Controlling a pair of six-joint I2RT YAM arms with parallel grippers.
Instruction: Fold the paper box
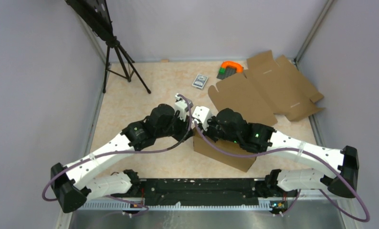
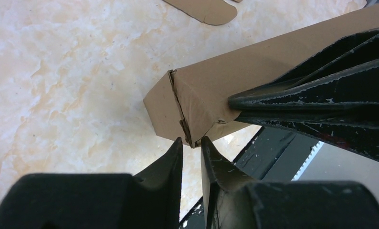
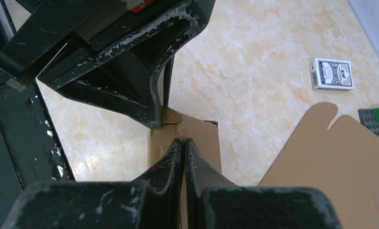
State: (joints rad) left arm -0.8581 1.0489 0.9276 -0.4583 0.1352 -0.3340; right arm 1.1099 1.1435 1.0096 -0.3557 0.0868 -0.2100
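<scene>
The paper box (image 1: 226, 153) is a brown folded shell standing on the table in front of the arm bases. Both grippers meet at its upper left corner. In the left wrist view my left gripper (image 2: 192, 141) is slightly open, its tips on either side of the frayed corner edge of the box (image 2: 206, 90), with table showing through the gap. My right gripper (image 3: 182, 141) is shut, and its tips pinch the box's top edge. The right fingers (image 2: 302, 95) show as a black wedge touching the box.
A flat brown cardboard blank (image 1: 268, 90) lies spread at the back right. Near it are a small card pack (image 1: 200, 81) and an orange, green and grey block piece (image 1: 229, 69). A black tripod (image 1: 118, 57) stands at the back left. A black rail (image 1: 202, 191) runs along the near edge.
</scene>
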